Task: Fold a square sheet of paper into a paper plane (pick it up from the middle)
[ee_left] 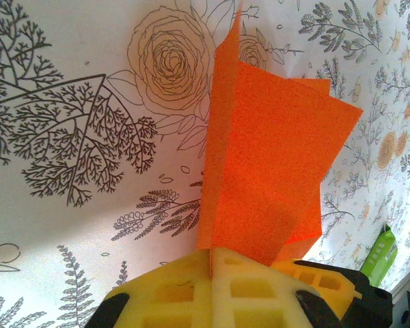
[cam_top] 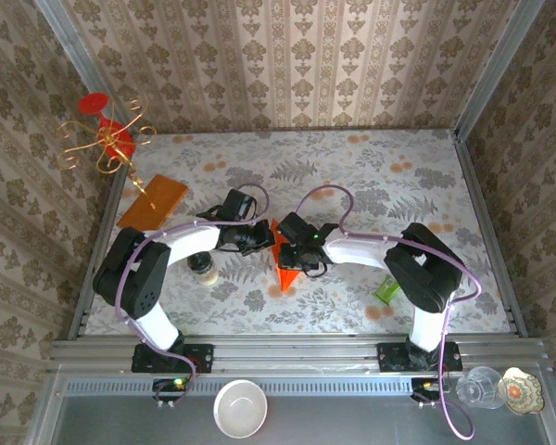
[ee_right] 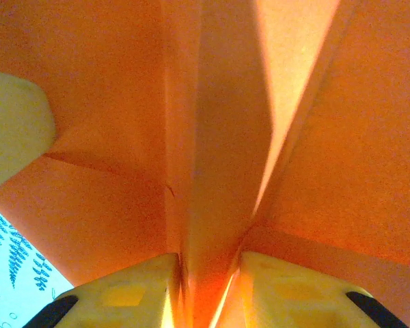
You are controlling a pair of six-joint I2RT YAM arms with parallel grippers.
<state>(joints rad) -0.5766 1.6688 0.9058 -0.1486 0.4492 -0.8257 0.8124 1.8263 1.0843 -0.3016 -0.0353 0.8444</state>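
The bright red-orange square sheet of paper (cam_top: 284, 269) is folded into a pointed paper plane shape and stands on edge at the table's middle, between both grippers. My left gripper (cam_top: 262, 236) is shut on the paper's lower edge (ee_left: 273, 157), its yellow pads (ee_left: 191, 287) pressed together with the folded layers rising out of them. My right gripper (cam_top: 289, 245) comes from the other side. Its yellow pads (ee_right: 123, 294) are part open around the centre fold (ee_right: 219, 171), with thin slivers of light beside the fold. The wings spread to either side above them.
A duller amber sheet (cam_top: 153, 201) and a gold wire stand (cam_top: 107, 139) sit at the back left. A small jar (cam_top: 202, 269) stands under the left arm. A green packet (cam_top: 387, 289) lies by the right arm. A white bowl (cam_top: 240, 408) and a glass (cam_top: 480, 387) rest on the front ledge.
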